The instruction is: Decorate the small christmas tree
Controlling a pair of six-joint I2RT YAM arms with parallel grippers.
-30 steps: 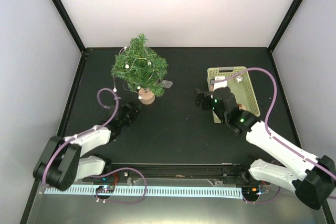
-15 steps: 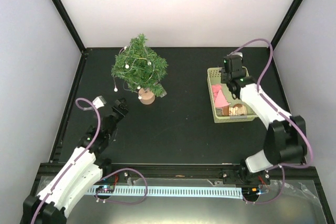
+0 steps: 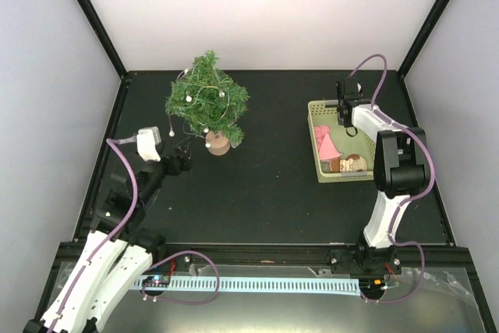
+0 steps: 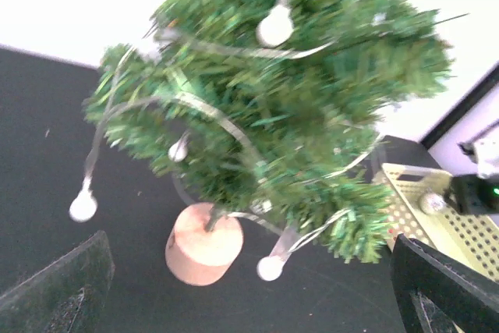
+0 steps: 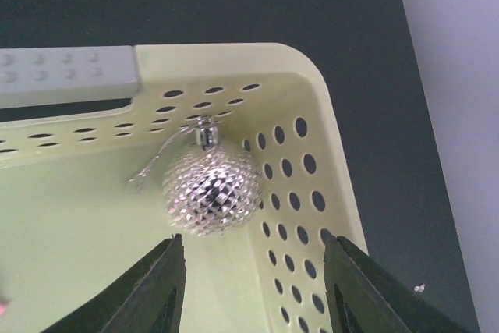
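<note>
The small christmas tree stands at the back left on its round wood base, wrapped in a wire string of white bulbs. My left gripper is open and empty, just in front and to the left of the base. In the left wrist view the tree fills the frame beyond that gripper. My right gripper is half open above the far right corner of the pale green basket. A silver faceted ball ornament lies there, just ahead of the half-open right gripper, untouched.
The basket also holds a pink piece and a brown piece. Its perforated wall is close to my right finger. The basket shows to the right of the tree in the left wrist view. Enclosure walls border the black table.
My right gripper has swung from the basket's left side to its far corner and lowered over the silver ball. My left arm has drawn back and now points its gripper at the tree's base.
</note>
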